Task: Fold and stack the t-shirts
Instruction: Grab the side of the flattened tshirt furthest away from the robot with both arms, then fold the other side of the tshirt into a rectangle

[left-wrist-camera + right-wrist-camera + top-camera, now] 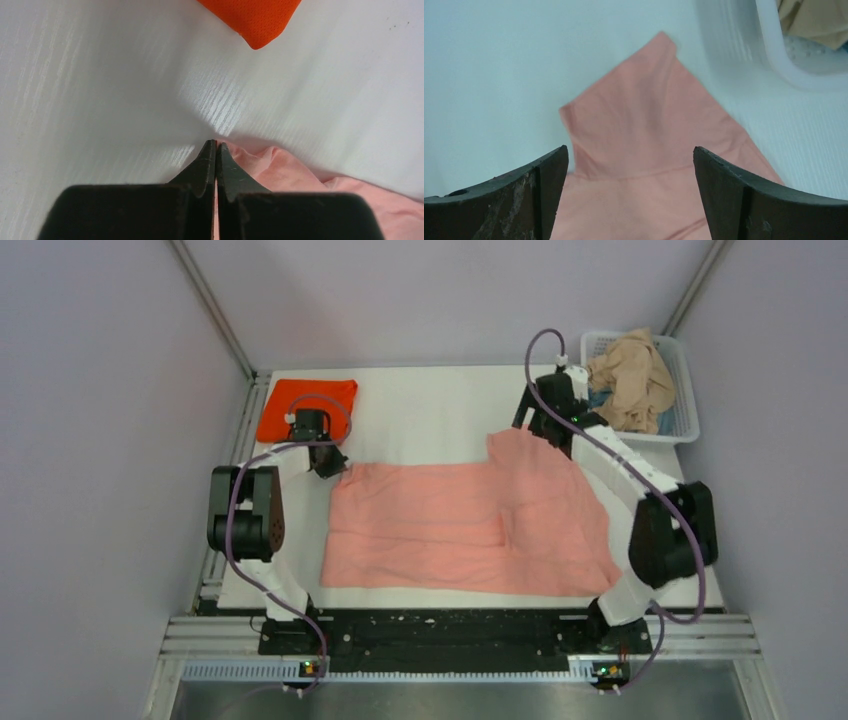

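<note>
**Item 1: pink shirt** (460,525). It lies spread across the middle of the bench (430,400), its near part already doubled over, and one sleeve points toward the far right.
- Handling: I judge it light, limp and thin. It will drape and drag rather than hold a shape, and it will slide easily on the smooth white top.
- Where to hold: corners and hem edges. A pinch in the middle would only bunch it.

**Item 2: orange shirt** (300,405). A folded, compact pad in the far left corner. The weave looks slightly meshy in the left wrist view. It is the likely base for the stack.

**Item 3: beige shirt** (630,375). It sits crumpled in the white basket (685,390) at the far right. It is soft and tangled and will need shaking out.

**Left gripper** (330,462). It is at the far left corner of the pink shirt.
- Its fingers (202,170) are pressed together.
- A sliver of pink shows in the seam between them, so I judge them clamped on that corner.

**Right gripper** (630,150). It hangs over the far right sleeve.
- Its fingers (544,175) are spread wide apart and hold nothing.
- I would bring it down on the edge of that sleeve.

**Markings.** I can read no brand, label or print on any garment, on the basket or on the bench.
</note>
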